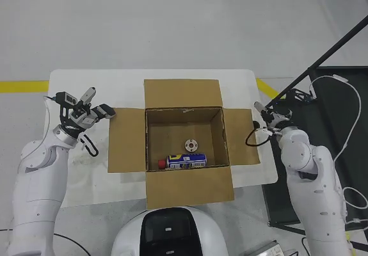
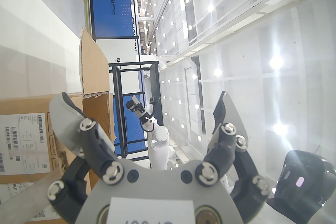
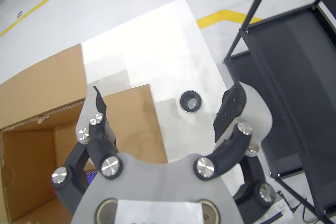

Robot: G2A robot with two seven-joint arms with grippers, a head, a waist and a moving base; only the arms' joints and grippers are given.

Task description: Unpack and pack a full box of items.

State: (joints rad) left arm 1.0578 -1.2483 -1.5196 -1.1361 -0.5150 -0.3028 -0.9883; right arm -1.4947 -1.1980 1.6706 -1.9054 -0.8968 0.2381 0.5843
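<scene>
Two tools: the left tool (image 1: 98, 105) and the right tool (image 1: 261, 111) both stand spread wide, and we see nothing held in either.
Left tool: it hangs over the white desk (image 1: 81, 179) just beside the left flap of the brown cardboard box (image 1: 126, 148). We cannot tell whether its nearer finger touches that flap.
Right tool: it sits above the desk's right edge, near the box's right flap and touching nothing.
Box: it rests mid-desk with all four flaps folded out flat.
Inside the box: a blue and yellow spray can with a red cap (image 1: 187, 161) lies on its side against the near wall. A small white round disc with a hole (image 1: 191, 144) lies just behind it.
Ring: a small black ring (image 3: 190, 101) lies on the desk below the right tool.
Beside the desk: a black metal shelf frame (image 1: 356, 115) stands to the right.
</scene>
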